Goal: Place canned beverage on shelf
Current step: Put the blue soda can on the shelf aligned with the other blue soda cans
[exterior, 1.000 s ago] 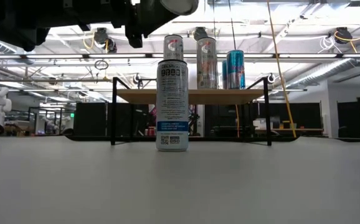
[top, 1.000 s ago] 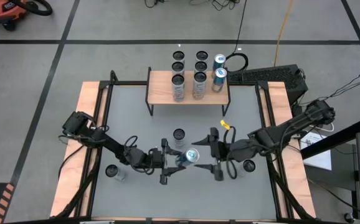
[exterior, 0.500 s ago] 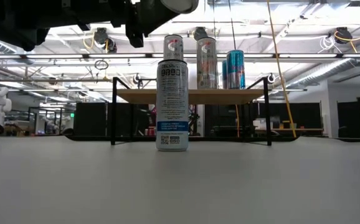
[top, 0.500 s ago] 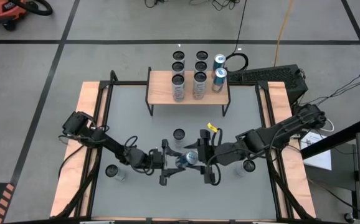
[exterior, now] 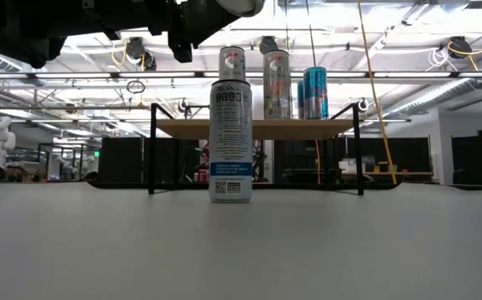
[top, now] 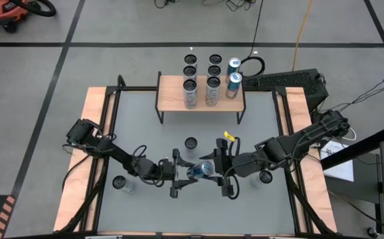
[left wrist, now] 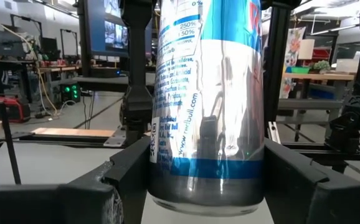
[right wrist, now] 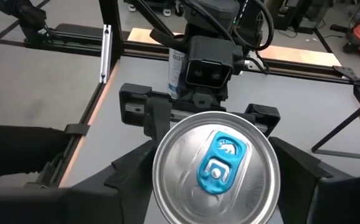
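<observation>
Now the can [top: 204,168] hangs between my two grippers — left gripper [top: 182,172] clamps its body, right gripper [top: 224,170] flanks its top; shelf [top: 172,96] lies well beyond.

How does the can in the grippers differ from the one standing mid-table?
Held can is blue and silver, tilted in the air, gripped by the left gripper with the right gripper at its top; table can is white, upright, untouched. Both are slim and off the shelf.

You see a tall can [exterior: 230,140] standing upright on the surface [exterior: 241,242], with the shelf [exterior: 256,127] behind it holding more cans [exterior: 295,87].
</observation>
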Motion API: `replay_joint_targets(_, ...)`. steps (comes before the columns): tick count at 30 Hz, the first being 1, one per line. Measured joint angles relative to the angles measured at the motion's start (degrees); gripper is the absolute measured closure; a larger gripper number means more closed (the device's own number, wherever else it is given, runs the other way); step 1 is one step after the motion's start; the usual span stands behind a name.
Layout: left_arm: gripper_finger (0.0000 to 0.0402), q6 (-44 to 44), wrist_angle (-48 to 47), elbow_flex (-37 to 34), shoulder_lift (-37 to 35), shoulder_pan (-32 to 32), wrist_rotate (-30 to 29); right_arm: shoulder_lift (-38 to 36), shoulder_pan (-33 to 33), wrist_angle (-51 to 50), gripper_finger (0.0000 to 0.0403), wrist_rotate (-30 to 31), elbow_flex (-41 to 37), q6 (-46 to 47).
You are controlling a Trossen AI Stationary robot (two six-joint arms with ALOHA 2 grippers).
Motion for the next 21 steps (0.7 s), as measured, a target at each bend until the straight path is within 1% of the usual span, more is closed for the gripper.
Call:
replay_joint_targets(3,0.0155,-0.5,0.1,0.0,0.0,0.0,0.0,0.0,-0.1,0.0,0.0177,0.0,0.0,0.0)
replay_joint_targets(10,0.0155,-1.3,0.0,0.0,0.0,0.0,0.0,0.0,-0.1,0.0,0.0229,0.0,0.0,0.1)
replay_joint_targets(12,0.0155,-1.4,0.0,0.0,0.0,0.0,-0.1,0.0,-0.1,0.0,0.0234,0.1,0.0,0.1)
replay_joint_targets(15,0.0151,-1.4,-0.3,0.0,0.0,0.0,-0.5,0.0,-0.1,-0.3,0.0233,0.0,0.0,0.1)
replay_joint_targets(19,0.0118,-1.4,0.1,0.0,0.0,0.0,-1.7,-0.5,-0.1,-2.3,0.0228,0.0,0.0,0.1)
replay_joint_targets(21,0.0095,-1.5,0.5,0.0,-0.1,0.0,-3.6,-1.1,-0.1,-4.2,0.0229,0.0,-0.1,0.1)
